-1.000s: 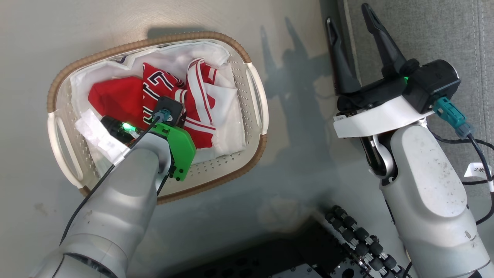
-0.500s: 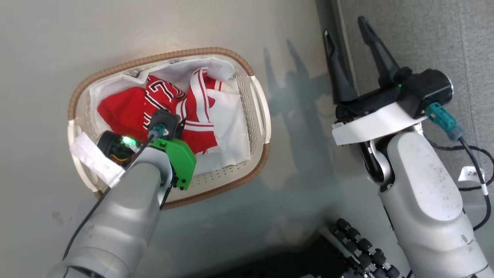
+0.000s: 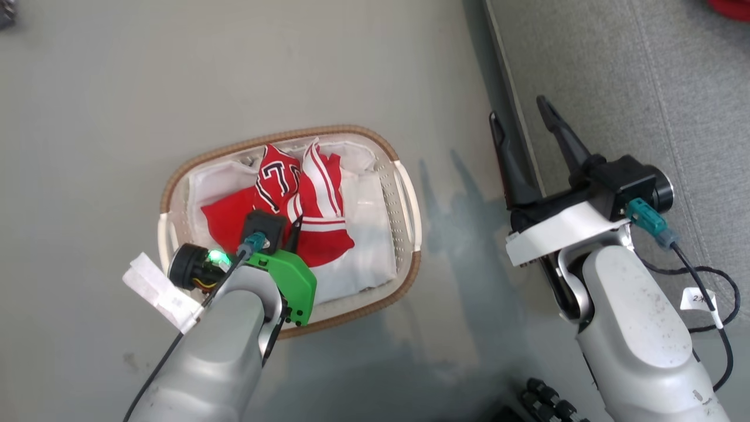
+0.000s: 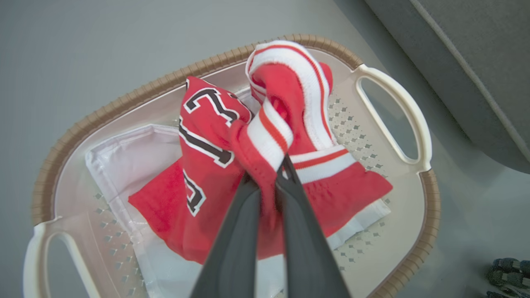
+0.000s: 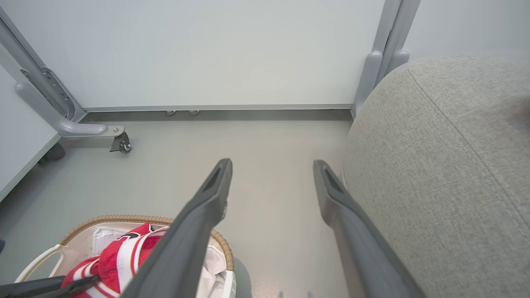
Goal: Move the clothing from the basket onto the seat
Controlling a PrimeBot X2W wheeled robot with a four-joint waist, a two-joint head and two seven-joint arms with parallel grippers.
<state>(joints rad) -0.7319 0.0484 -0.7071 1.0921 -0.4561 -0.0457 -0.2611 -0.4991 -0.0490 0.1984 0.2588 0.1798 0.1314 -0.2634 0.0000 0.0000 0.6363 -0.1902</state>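
Left wrist view: left claw clamped on a fold of the red clothing, frame centre, inside the basket. Head view: right claw spread wide, empty, by the seat edge, upper right.

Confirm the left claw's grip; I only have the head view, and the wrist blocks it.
Observer: Left wrist view: the left claw is shut on a bunched fold of the red jersey.
Operator: Is it clear of the basket?
Observer: No; its lower edge lies on the white liner inside.
Operator: What's ahead of the right claw?
Observer: Right wrist view: floor, then a white wall panel.
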